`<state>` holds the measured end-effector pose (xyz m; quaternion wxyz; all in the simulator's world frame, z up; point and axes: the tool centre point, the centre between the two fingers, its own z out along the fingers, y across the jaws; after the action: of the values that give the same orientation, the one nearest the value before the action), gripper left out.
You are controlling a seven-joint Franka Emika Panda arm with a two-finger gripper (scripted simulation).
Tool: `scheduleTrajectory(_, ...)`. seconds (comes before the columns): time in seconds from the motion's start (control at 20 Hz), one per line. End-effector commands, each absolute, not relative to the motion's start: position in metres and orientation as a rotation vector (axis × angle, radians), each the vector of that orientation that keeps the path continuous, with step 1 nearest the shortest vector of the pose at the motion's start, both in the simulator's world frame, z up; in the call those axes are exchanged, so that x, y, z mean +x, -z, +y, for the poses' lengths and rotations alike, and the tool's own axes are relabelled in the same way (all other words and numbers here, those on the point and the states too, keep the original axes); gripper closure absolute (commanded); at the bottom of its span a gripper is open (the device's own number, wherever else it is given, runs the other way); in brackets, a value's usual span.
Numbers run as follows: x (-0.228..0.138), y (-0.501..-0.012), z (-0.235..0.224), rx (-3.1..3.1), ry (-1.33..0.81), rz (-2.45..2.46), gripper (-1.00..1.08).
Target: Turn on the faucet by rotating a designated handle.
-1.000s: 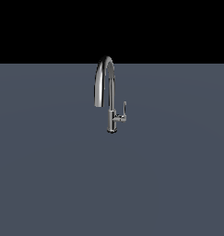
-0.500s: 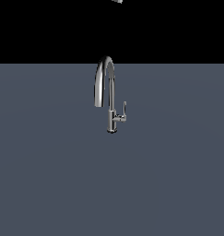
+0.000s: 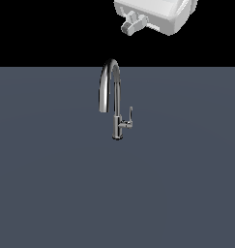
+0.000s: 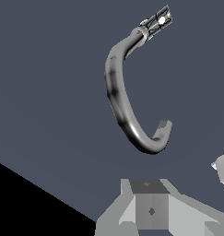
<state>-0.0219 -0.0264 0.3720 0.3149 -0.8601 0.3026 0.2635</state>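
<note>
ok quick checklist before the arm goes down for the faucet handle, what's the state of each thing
1. Faucet upright on the grey surface: ok.
2. Handle in plain sight, on the exterior view's right of the body: ok.
3. Gripper near the handle: not ok, it is high above the spout.
4. Gripper free of any object: ok.
5. Jaws open or shut: cannot tell.
6. Handle clearly seen in the wrist view: cannot tell.

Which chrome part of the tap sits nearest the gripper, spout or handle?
The arched spout: it rises toward the gripper; the handle sits lower.
</note>
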Motion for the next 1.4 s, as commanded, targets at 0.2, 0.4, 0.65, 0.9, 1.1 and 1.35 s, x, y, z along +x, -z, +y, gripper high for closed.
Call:
scheduleTrajectory(0.2,0.011,-0.334,-0.039,-2.056,-0.786,0.918,1.08)
scheduleTrajectory(0.4,0.029,-0.307,-0.048,-1.912,-0.841,0.992,1.08)
scheduleTrajectory(0.65,0.049,-0.267,-0.057,-1.715,-0.906,1.080,1.08)
scheduleTrajectory(0.9,0.065,-0.224,-0.063,-1.506,-0.965,1.162,1.08)
scheduleTrajectory(1.1,0.073,-0.191,-0.065,-1.352,-1.002,1.214,1.08)
scheduleTrajectory(1.35,0.078,-0.159,-0.064,-1.203,-1.033,1.259,1.08)
